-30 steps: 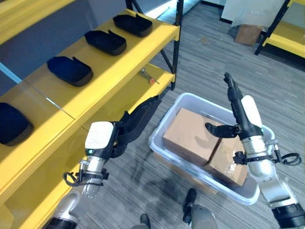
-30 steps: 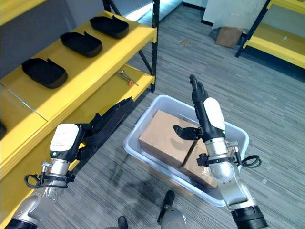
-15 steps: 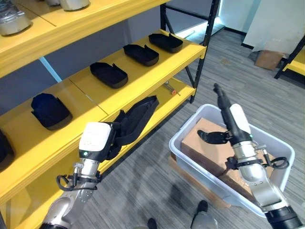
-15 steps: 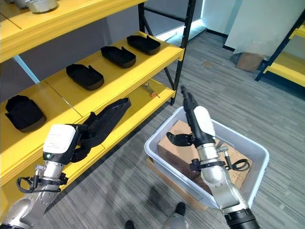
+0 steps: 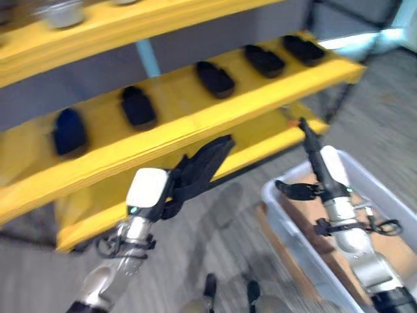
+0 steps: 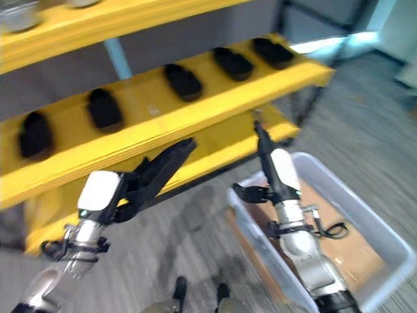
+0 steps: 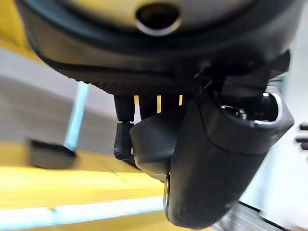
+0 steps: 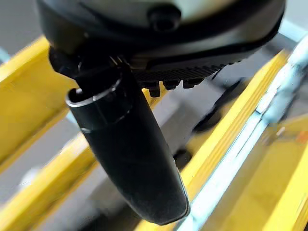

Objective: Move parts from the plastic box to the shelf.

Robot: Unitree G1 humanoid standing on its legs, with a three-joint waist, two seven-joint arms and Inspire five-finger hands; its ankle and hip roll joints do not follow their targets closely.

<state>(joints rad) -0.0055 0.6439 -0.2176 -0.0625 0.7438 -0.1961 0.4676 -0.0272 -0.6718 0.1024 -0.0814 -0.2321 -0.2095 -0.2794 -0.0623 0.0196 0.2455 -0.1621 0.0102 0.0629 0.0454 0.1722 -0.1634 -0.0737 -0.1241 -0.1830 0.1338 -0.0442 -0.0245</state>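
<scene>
Left robot hand (image 5: 177,189) grips a black part (image 5: 207,163); right robot hand (image 5: 311,166) is spread above the plastic box (image 5: 287,225).

Grey wood-grain plank floor (image 6: 195,215) runs underfoot. A grey-blue wall (image 6: 169,42) stands behind the racking, crossed by a pale blue strip (image 6: 117,57). Bright light (image 6: 326,44) falls at the far end.

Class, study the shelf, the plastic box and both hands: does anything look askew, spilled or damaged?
Nothing stands out. The black parts sit in a row on the yellow shelf; the left hand holds another black part, and the open right hand is raised over the plastic box.
</scene>
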